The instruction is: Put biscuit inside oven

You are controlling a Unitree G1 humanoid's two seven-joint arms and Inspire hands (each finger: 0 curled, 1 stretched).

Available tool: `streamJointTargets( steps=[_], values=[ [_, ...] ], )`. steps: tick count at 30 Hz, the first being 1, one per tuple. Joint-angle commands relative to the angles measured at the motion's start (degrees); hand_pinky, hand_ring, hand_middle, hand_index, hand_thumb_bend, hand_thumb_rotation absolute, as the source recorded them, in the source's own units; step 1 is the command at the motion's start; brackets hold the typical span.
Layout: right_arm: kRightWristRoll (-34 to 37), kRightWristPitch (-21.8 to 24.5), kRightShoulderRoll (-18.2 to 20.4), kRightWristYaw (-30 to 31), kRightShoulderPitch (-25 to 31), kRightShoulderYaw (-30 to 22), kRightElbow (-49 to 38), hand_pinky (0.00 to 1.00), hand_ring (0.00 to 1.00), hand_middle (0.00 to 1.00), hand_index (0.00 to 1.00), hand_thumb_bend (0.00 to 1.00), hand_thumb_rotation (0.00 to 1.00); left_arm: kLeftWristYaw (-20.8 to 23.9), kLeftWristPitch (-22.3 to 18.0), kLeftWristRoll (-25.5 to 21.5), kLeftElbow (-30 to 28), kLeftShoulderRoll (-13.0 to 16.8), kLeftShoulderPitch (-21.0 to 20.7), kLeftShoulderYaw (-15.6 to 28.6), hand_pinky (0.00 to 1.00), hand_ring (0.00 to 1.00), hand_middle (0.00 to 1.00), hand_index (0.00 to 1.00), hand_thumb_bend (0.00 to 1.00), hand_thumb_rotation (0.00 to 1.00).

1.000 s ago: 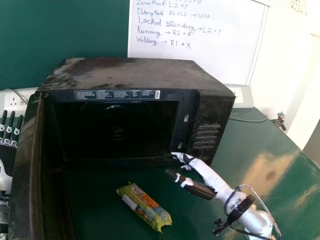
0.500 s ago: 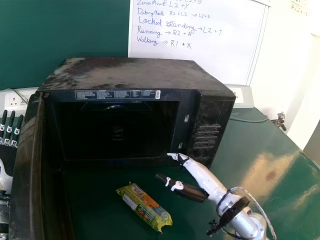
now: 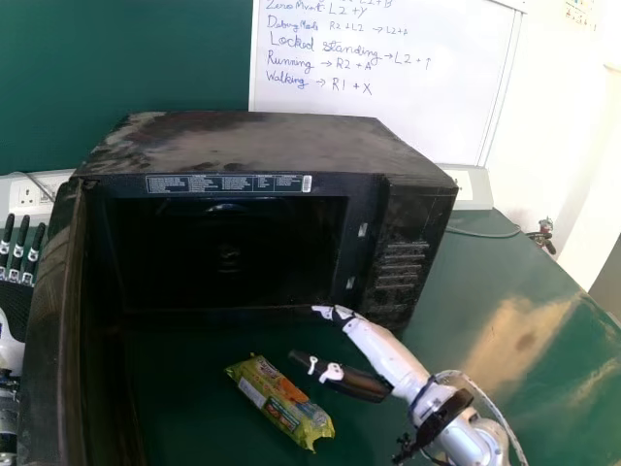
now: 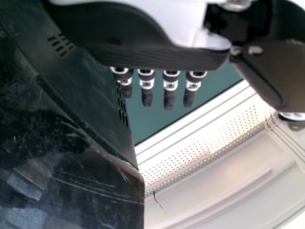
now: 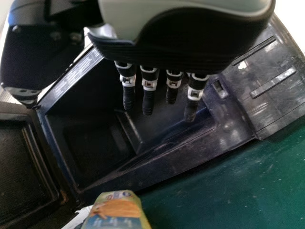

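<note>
just now, the green-and-yellow biscuit packet [image 3: 279,398] lies flat on the green table [image 3: 524,388], in front of the black oven's [image 3: 262,146] opening. it sits slantwise, its far end towards the open door [image 3: 49,340] at the left, its near end towards the right.

the right hand [image 3: 374,340] comes in from the right, between the packet and the oven's front corner, its fingers reaching out straight and slightly apart, nothing held in them. the packet is near the hand, to its left and on the robot's side of it, clear of the fingertips, as the right wrist view also shows.

the left hand [image 3: 14,293] is at the far left, beyond the door, its fingers straight and slightly spread, well apart from the packet.
</note>
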Motion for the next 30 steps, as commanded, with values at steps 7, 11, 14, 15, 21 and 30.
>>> streamJointTargets(
  steps=[7,11,14,15,21,30],
  values=[
    [-1.31,0.65,-1.24,1.59,-0.48,1.39,-1.08,0.89,0.91,0.92,0.93,0.96,0.33,-0.67,0.13,-0.1,2.75,-3.86,2.44,0.01,0.0,0.08,0.67,1.0,0.34,1.0],
    [-2.01,1.84,-1.59,2.75,-0.55,1.82,-1.91,0.92,0.92,0.93,0.94,0.96,0.32,-0.28,0.91,-0.19,2.33,-3.86,2.58,-0.08,0.0,0.11,0.66,1.0,0.35,1.0],
    [-2.75,2.33,-1.84,3.27,-0.64,2.1,-2.26,0.93,0.93,0.94,0.94,0.96,0.32,-0.11,0.84,-0.14,2.1,-3.98,2.7,-0.1,0.0,0.1,0.66,1.0,0.35,1.0],
    [-2.93,2.52,-1.82,3.37,-0.66,2.16,-2.37,0.93,0.93,0.94,0.94,0.96,0.32,-0.12,0.79,-0.12,1.97,-4.02,2.73,-0.12,0.0,0.1,0.65,1.0,0.35,1.0],
    [-3.8,3.34,-1.61,3.87,-0.71,2.43,-2.74,0.94,0.94,0.94,0.94,0.96,0.3,-1.0,1.26,-0.14,2.8,-3.62,2.48,-0.12,0.0,0.07,0.66,1.0,0.36,1.0],
    [-5.24,4.91,-1.99,5.01,-0.94,3.21,-3.87,0.97,0.95,0.96,0.95,0.97,0.29,-0.61,0.62,0.13,2.87,-3.78,2.46,-0.14,0.0,0.09,0.66,1.0,0.36,1.0]
  ],
)
